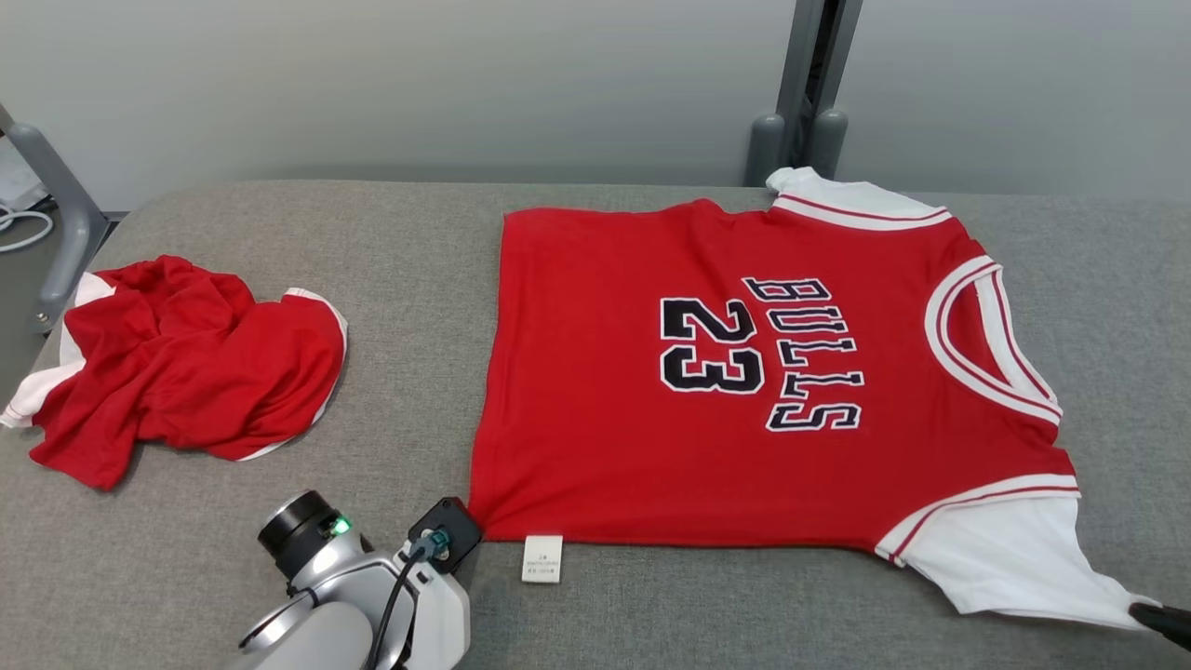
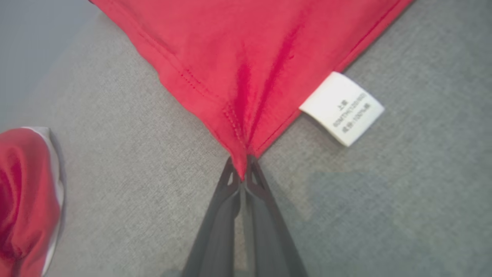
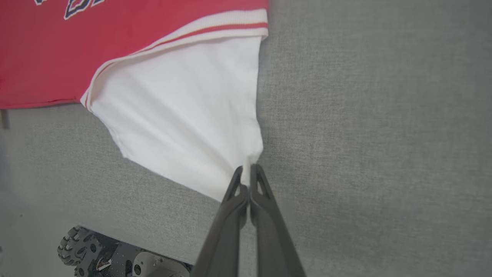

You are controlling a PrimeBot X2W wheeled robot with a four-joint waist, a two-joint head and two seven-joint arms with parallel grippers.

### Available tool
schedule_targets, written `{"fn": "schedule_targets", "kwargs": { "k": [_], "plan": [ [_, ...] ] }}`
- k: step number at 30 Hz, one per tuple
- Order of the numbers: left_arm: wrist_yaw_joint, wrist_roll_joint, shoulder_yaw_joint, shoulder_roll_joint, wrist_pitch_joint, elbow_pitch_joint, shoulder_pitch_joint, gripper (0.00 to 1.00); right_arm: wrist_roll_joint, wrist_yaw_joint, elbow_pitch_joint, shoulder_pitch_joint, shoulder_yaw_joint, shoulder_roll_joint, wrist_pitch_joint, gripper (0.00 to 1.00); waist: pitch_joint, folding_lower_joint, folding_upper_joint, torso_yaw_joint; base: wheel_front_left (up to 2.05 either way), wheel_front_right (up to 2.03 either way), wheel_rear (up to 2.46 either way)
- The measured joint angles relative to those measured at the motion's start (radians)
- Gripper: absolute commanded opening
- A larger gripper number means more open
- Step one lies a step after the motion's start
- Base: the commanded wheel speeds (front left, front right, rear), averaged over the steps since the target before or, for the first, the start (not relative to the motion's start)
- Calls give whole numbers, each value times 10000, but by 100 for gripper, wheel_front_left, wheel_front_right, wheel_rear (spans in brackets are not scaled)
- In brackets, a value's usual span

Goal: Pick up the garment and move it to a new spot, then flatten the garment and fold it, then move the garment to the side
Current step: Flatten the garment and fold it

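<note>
1. At the left end of the grey table [image 1: 409,242], a second red and white garment [image 1: 186,368] is left crumpled in a heap, apart from the spread jersey.
2. Near the table's front edge, about midway along it, the left gripper [image 2: 241,169] is seen with its fingers pressed together on the jersey's near hem corner. The red cloth is drawn into creases that run to the pinch.
3. Just right of that corner, a white care label [image 1: 542,558] lies flat on the table, sticking out from the jersey's near side seam.
4. The red jersey [image 1: 605,419] is spread flat over the right half of the table, printed side up. Its hem is turned toward the table's left end and its white-trimmed neck toward the right end. "BULLS" and "23" are read sideways.
5. Toward the table's front right, the near white sleeve [image 1: 1014,549] is pulled out to a point.
6. At the table's front right, the right gripper [image 3: 246,169] is closed on the tip of that sleeve, with cloth caught between the fingertips.
</note>
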Motion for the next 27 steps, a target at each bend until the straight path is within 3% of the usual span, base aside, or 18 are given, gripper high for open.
{"fn": "schedule_targets", "kwargs": {
  "k": [16, 21, 27],
  "plan": [
    [96, -2257, 240, 2485, 4470, -6915, 2807, 0, 980, -2, -1160, 1152, -127, -1154, 416, 0, 129, 0, 0, 138, 0, 0, 0],
    [270, -2777, 380, 2861, 5198, -8161, 3211, 0, 966, -2, -1256, 1225, -167, -1290, 389, 0, 180, 0, 0, 136, 0, 0, 0],
    [508, -3338, 683, 2836, 5369, -8646, 3371, 0, 765, -2, -1337, 1040, -372, -1296, 54, 0, 343, 0, 0, 123, 0, 0, 0]
  ]
}}
